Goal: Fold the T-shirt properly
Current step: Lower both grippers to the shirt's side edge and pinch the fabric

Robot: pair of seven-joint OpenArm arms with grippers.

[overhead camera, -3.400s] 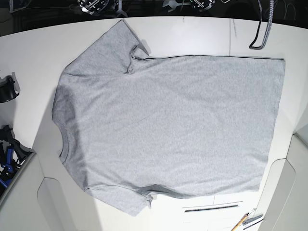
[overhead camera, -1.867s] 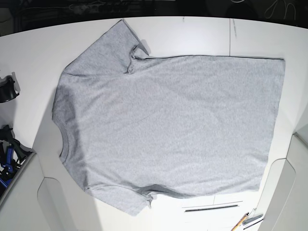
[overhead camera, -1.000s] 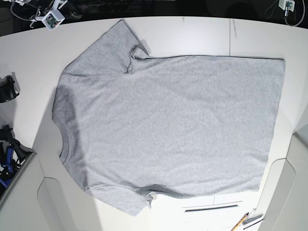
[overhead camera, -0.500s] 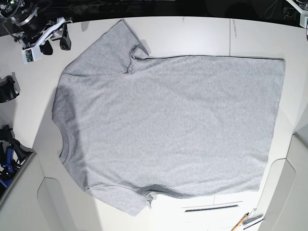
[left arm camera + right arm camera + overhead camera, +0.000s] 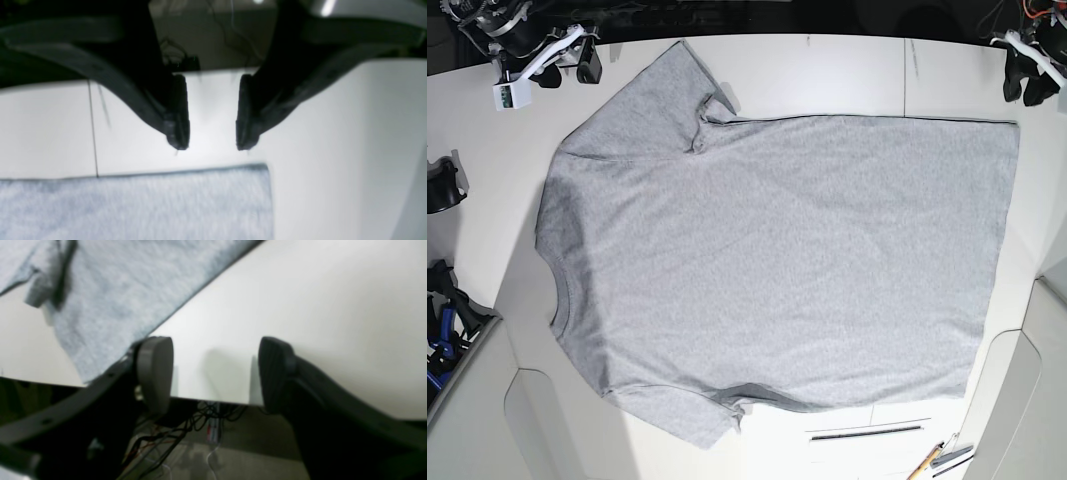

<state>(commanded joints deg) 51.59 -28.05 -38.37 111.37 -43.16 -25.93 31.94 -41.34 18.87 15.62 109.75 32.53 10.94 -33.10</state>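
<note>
the grey t-shirt (image 5: 777,250) is lying spread across the middle of the white counter (image 5: 827,75), its neck opening facing the base view's left and its hem running down the right. one sleeve is angling up almost to the counter's far edge, with a crumpled fold at its underarm; the other is pointing toward the bottom of the view, its underarm bunching too. between the shirt's long upper side and that far edge, a strip of bare counter is showing, a thin dark line crossing it.

the right gripper (image 5: 558,76) is hovering near the raised sleeve, its jaws standing apart with nothing between them. the left gripper (image 5: 1025,92) is hanging just beyond the upper hem corner, its jaws also parted and empty.

below the shirt, a pencil (image 5: 924,464) is lying slantwise near a dark slot (image 5: 865,433) in the counter. over at the left edge, a black clamp-like fitting (image 5: 443,186) is sitting well apart from the cloth. cables (image 5: 206,413) are tangling beyond the counter edge in the right wrist view.
</note>
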